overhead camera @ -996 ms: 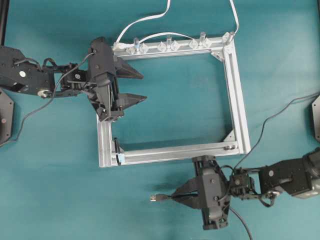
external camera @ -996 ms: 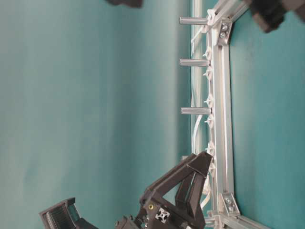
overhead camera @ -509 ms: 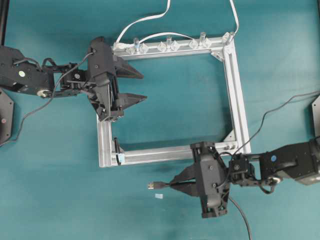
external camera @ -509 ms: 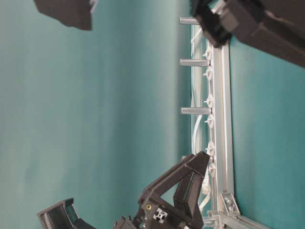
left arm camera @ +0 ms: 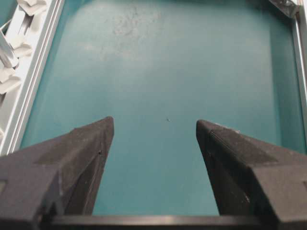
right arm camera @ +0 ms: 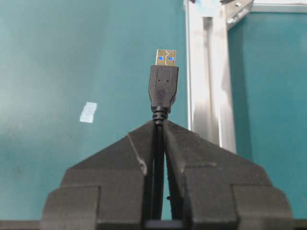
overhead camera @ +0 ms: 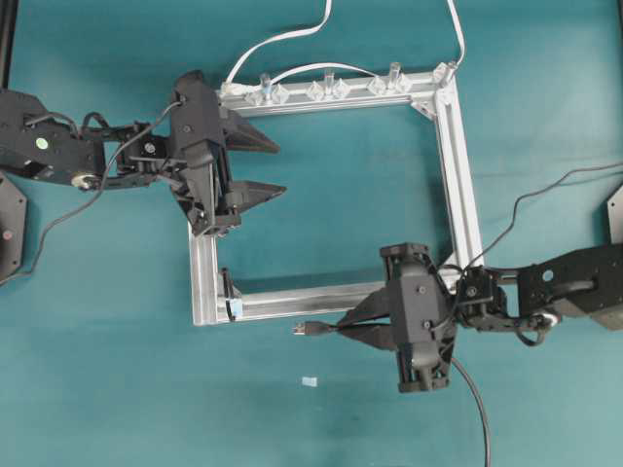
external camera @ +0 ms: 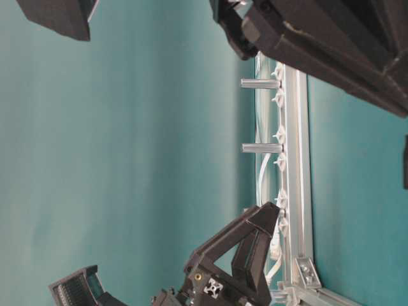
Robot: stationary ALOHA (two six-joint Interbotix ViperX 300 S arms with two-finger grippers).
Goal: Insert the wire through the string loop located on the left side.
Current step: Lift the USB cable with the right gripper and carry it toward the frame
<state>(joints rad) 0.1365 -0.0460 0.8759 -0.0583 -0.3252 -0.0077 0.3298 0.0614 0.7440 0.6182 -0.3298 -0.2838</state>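
No legible writing on the wire (right arm camera: 163, 88) plug.

The worktop (overhead camera: 117, 321) is plain teal. On it lies a silver-grey metal frame (overhead camera: 467, 195) with clear clips, trailed by a white cable (overhead camera: 282, 39). Both arms are matte black. The wire (right arm camera: 163, 86) is black, its plug tip gold-toned (two blue spots inside). A pale-blue scrap (overhead camera: 310, 381) lies nearby.

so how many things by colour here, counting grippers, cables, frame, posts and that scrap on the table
black: 3, left gripper, right gripper, wire
white: 1, cable
silver: 5, frame, four posts
pale: 1, scrap
total: 10
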